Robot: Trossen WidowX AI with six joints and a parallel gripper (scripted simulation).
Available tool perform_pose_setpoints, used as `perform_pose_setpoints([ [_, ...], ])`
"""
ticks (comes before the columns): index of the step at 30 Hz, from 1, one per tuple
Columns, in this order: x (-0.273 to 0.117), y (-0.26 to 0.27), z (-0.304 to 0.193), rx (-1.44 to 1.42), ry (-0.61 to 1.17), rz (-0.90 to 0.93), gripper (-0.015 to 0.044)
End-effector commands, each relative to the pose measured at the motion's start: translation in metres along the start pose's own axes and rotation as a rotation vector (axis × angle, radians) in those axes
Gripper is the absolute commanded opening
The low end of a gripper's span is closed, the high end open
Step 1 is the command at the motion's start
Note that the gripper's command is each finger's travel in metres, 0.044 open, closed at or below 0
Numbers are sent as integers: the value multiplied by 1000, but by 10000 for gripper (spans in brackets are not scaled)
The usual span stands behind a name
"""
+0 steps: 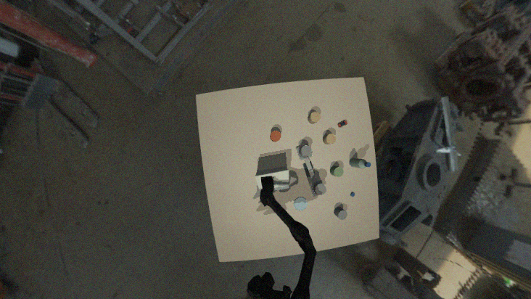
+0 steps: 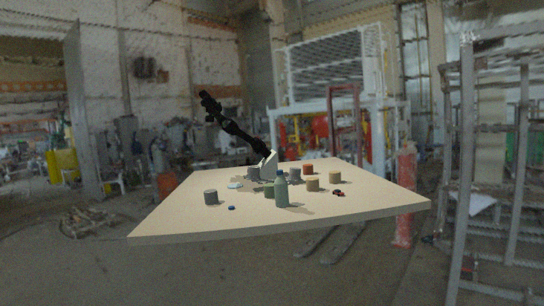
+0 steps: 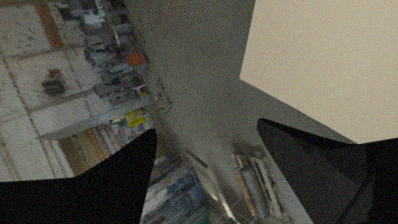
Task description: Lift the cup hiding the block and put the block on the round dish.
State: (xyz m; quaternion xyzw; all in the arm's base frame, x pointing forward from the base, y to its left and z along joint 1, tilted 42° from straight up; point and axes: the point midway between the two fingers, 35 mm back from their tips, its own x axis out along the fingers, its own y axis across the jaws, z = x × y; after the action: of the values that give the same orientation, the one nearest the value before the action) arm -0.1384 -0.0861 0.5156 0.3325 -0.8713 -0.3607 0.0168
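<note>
Two grey cups stand on the ends of the balance [image 1: 308, 166]. One cup [image 1: 305, 150] [image 2: 294, 173] is at the end toward the orange cylinder. The other cup [image 1: 320, 188] [image 2: 253, 171] is at the end nearer the round dish. I cannot tell which end sits lower. The pale blue dish [image 1: 300, 203] [image 2: 235, 185] has nothing visible on it. The block is not visible. My gripper [image 3: 208, 128] is open and empty, high up and off the table's side, far from cups and dish; the wrist view shows floor and a table corner between and beyond the fingers.
A white wedge mount [image 1: 283, 174] [image 2: 270, 167] holds the arm's base. Around the balance stand an orange cylinder [image 1: 275, 136] [image 2: 308, 168], two tan cylinders, a green cylinder [image 1: 337, 170], a bottle [image 2: 281, 194], a grey cylinder [image 1: 341, 213] [image 2: 210, 197], a toy car and a small blue piece.
</note>
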Motion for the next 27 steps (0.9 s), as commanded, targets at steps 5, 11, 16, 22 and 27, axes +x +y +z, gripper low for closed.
perform_pose_setpoints([
  [5, 7, 13, 26, -21, -104, 59, 440],
  [11, 10, 33, 73, -54, -291, 142, 440],
  [16, 6, 46, 113, -74, -454, 192, 440],
  [22, -8, 57, 162, -90, -652, 230, 440],
  [27, -25, 60, 200, -97, -817, 241, 440],
])
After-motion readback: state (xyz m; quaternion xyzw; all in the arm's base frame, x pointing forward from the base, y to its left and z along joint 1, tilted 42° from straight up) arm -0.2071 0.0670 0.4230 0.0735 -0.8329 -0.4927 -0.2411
